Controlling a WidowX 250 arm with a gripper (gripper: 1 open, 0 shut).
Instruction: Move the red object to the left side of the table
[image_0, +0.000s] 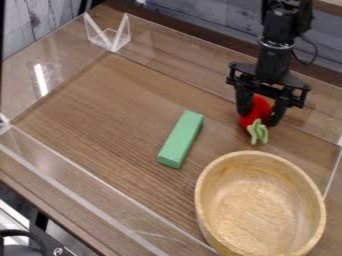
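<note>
While the wooden bowl (261, 211) sits nearest and the green block (181, 138) lies left of it on the table (107, 100), my gripper (265, 108) points straight down farther back, fingers parted on either side of the red object (254, 121) at the table's right side.
</note>
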